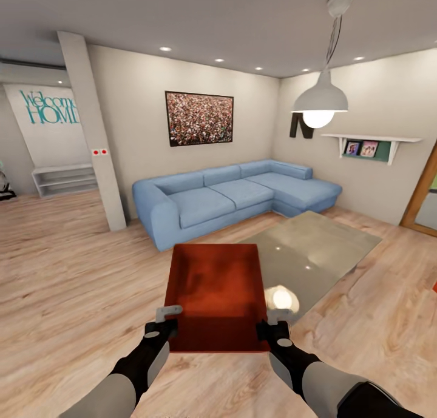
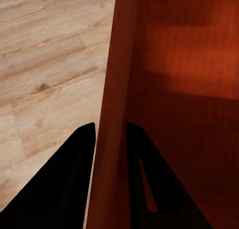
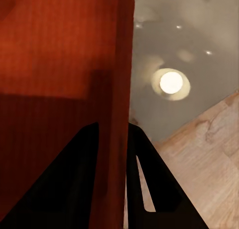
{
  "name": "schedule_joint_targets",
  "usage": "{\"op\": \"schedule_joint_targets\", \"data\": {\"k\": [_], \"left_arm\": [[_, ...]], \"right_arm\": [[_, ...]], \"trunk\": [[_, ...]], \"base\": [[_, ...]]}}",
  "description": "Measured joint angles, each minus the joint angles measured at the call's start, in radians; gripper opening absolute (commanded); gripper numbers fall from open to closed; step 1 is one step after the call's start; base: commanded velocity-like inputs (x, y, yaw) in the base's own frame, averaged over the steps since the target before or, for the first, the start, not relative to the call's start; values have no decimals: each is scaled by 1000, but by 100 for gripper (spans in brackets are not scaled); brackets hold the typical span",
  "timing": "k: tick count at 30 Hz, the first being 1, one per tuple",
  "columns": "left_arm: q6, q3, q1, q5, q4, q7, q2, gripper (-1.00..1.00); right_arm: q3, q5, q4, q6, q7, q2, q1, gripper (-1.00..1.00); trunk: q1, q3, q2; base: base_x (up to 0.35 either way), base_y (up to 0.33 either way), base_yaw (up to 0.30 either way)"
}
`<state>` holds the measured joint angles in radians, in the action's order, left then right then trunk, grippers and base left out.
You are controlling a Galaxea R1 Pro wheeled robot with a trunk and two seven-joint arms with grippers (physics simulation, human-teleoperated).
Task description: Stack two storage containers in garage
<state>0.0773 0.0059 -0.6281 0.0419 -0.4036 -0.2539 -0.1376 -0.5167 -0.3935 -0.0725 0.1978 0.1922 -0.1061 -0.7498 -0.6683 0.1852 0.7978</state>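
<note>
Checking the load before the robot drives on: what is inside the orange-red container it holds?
The storage container looks empty: bare walls and floor show. Its near corners, by the left end effector and right end effector, are hidden.

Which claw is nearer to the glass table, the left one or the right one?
Right. The right claw grips the orange bin on the side beside the glass table; the left claw grips the bin's opposite wall, over wood floor.
</note>
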Motion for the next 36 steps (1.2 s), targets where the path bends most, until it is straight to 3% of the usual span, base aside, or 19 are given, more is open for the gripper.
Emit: {"op": "schedule_joint_targets", "data": {"k": [36], "left_arm": [[-2, 0, 0, 1, 1, 0, 0, -100]], "right_arm": [[-2, 1, -1, -1, 2, 0, 0, -100]], "trunk": [[0, -19, 0]], "base": [[0, 0, 300]]}}
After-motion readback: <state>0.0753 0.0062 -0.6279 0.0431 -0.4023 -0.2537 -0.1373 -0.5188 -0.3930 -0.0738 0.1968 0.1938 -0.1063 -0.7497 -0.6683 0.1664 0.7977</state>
